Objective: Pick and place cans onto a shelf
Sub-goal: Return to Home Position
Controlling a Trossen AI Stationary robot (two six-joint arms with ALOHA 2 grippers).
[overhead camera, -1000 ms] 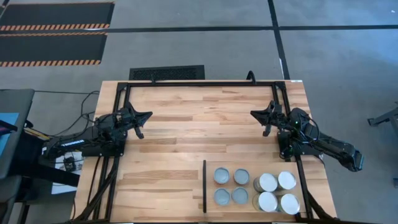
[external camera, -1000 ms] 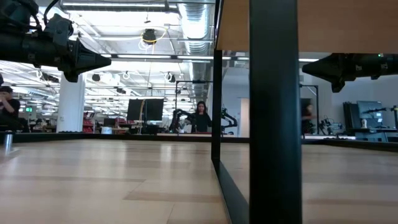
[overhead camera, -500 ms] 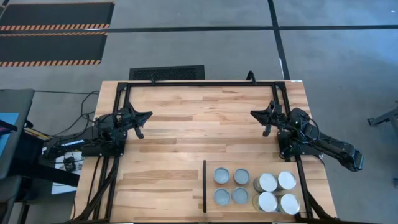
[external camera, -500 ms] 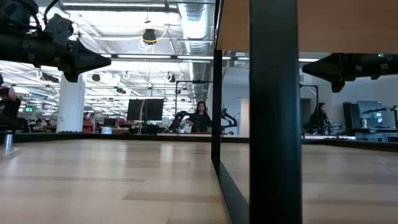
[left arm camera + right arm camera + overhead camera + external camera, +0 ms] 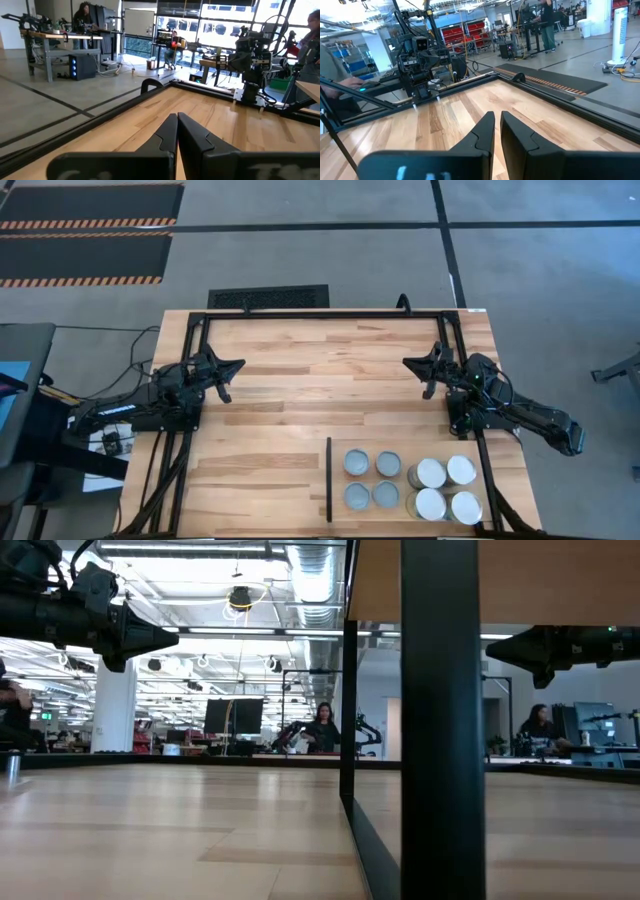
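Several cans stand upright in a block at the table's near right. Some are low with silver tops (image 5: 372, 480); those beside them are taller with white tops (image 5: 447, 488). They stand on the pale wooden shelf (image 5: 337, 512), just right of its thin black divider (image 5: 328, 480). My left gripper (image 5: 238, 366) hangs shut above the table's left part, pointing level toward the middle (image 5: 177, 116). My right gripper (image 5: 408, 363) hangs above the right part, far side of the cans, with only a thin slit between its fingers (image 5: 497, 115). Neither holds anything.
A black frame rail (image 5: 330, 313) runs along the table's far edge and down both sides. In the low view a black shelf post (image 5: 441, 720) stands close in front. Bare planks (image 5: 320, 390) lie between the two grippers. People are in the room beyond.
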